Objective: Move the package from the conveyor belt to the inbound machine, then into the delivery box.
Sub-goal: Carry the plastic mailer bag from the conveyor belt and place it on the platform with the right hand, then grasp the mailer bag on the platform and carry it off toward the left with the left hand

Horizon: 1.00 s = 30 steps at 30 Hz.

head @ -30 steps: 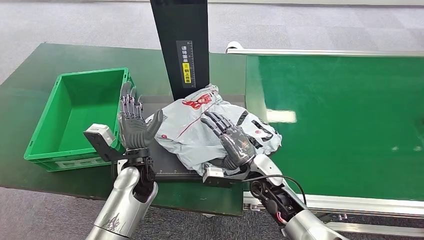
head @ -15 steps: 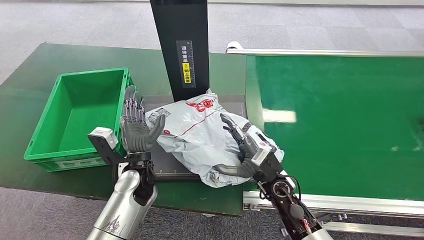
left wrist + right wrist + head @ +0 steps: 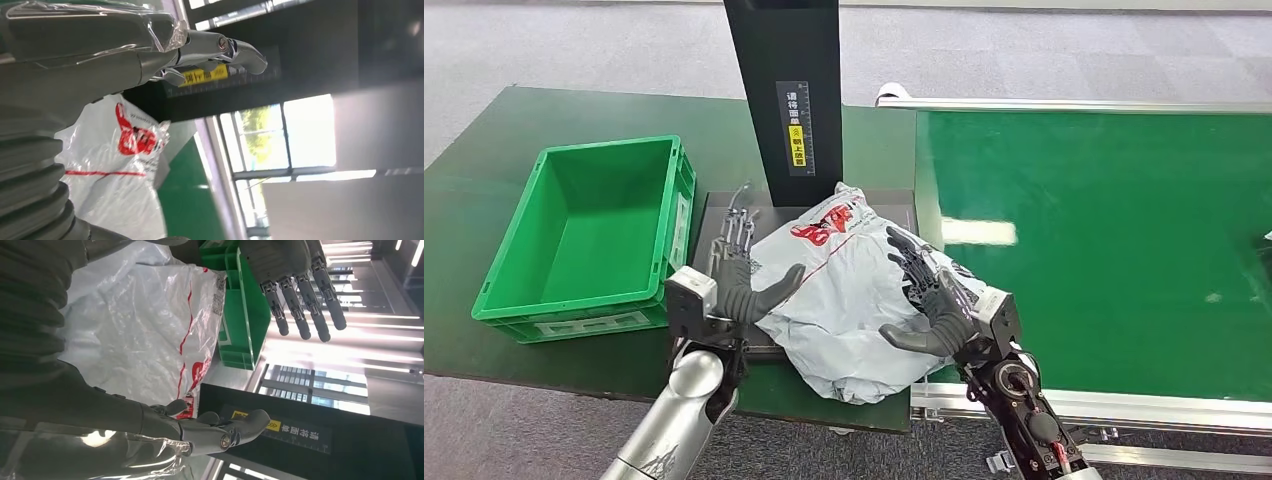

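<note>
Fingers (image 3: 736,235) of my left hand (image 3: 742,287) stretch flat and spread, just left of centre in the head view, the thumb angled against the near left edge of the package (image 3: 854,290); nothing is gripped. My right hand (image 3: 934,305), right of centre, is likewise spread, its palm and thumb pressed against the package's right flank, its fingers lying over the top. I judge this a two-sided cradle, not a grasp.

The package, a soft grey plastic mailer with red print, lies at frame centre on the dark platform of the inbound machine (image 3: 724,215), below the black upright column (image 3: 786,90). Its near end droops over the front edge of the platform. The conveyor belt (image 3: 1104,240) fills the right half of the frame. The delivery box (image 3: 584,235), a green crate, stands at the left, just beside the platform.

Step in hand, as I judge it: transfer from machine to box. To do it well, I would close both palms inward evenly so the slack film bunches between them, lift enough to clear the crate's near wall, then carry the package toward frame left. Uneven pressure may let the bag slip out from between the palms, so the sagging near end should be gathered first.
</note>
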{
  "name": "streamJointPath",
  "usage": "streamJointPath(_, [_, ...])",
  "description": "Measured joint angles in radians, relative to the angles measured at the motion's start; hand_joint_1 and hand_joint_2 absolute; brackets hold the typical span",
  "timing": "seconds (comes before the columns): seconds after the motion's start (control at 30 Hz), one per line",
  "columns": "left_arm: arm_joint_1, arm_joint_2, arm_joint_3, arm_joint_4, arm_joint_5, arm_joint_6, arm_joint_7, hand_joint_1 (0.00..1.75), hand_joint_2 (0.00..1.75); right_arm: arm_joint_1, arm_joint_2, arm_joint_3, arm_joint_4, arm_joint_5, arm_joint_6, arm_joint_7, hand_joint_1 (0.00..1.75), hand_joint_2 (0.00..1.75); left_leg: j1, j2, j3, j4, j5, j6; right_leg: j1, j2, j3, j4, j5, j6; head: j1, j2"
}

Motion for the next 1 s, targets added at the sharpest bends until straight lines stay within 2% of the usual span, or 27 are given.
streamJointPath(0.23, [-0.029, 0.026, -0.125, 0.043, -0.302, -0.058, 0.105, 0.00, 1.75, -0.001, -0.001, -0.020, 0.000, 0.028, 0.020, 0.004, 0.00, 1.75, 0.000, 0.000, 0.000, 0.000, 0.000, 0.000, 0.000, 0.000, 0.000, 0.000, 0.000, 0.000, 0.000, 0.000])
streamJointPath(0.4, [-0.063, 0.028, -0.199, 0.112, -0.490, -0.092, 0.231, 0.00, 1.75, 0.000, 0.000, -0.043, -0.001, 0.036, 0.024, 0.003, 0.00, 1.75, 0.000, 0.000, 0.000, 0.000, 0.000, 0.000, 0.000, 0.000, 0.000, 0.000, 0.000, 0.000, 0.000, 0.000])
streamJointPath(0.83, [-0.108, 0.005, -0.232, 0.277, -0.832, -0.054, 0.465, 0.00, 1.75, 0.021, 0.020, -0.092, -0.029, 0.064, 0.041, -0.005, 0.00, 1.75, 0.000, 0.000, 0.000, 0.000, 0.000, 0.000, 0.000, 0.000, 0.000, 0.000, 0.000, 0.000, 0.000, 0.000])
streamJointPath(0.87, [-0.111, 0.001, -0.231, 0.291, -0.848, -0.054, 0.473, 0.23, 1.75, 0.022, 0.023, -0.094, -0.030, 0.066, 0.042, -0.005, 0.00, 1.75, 0.000, 0.000, 0.000, 0.000, 0.000, 0.000, 0.000, 0.000, 0.000, 0.000, 0.000, 0.000, 0.000, 0.000])
streamJointPath(0.93, [-0.116, -0.006, -0.231, 0.315, -0.867, -0.056, 0.481, 0.98, 1.75, 0.026, 0.029, -0.099, -0.031, 0.071, 0.042, -0.004, 0.00, 1.75, 0.000, 0.000, 0.000, 0.000, 0.000, 0.000, 0.000, 0.000, 0.001, 0.000, 0.000, 0.000, 0.000, 0.000])
streamJointPath(0.97, [-0.117, -0.009, -0.231, 0.325, -0.872, -0.057, 0.482, 1.41, 1.75, 0.027, 0.032, -0.101, -0.032, 0.073, 0.042, -0.004, 0.00, 1.75, 0.000, 0.000, 0.000, 0.000, 0.000, 0.000, 0.000, 0.000, 0.001, 0.000, 0.000, 0.000, 0.000, 0.000])
streamJointPath(1.0, [-0.119, -0.011, -0.231, 0.333, -0.876, -0.060, 0.480, 1.62, 1.75, 0.029, 0.034, -0.103, -0.033, 0.076, 0.043, -0.003, 0.00, 1.75, 0.000, 0.000, 0.000, 0.000, 0.000, 0.000, 0.000, 0.000, 0.001, 0.000, 0.000, 0.000, 0.000, 0.000])
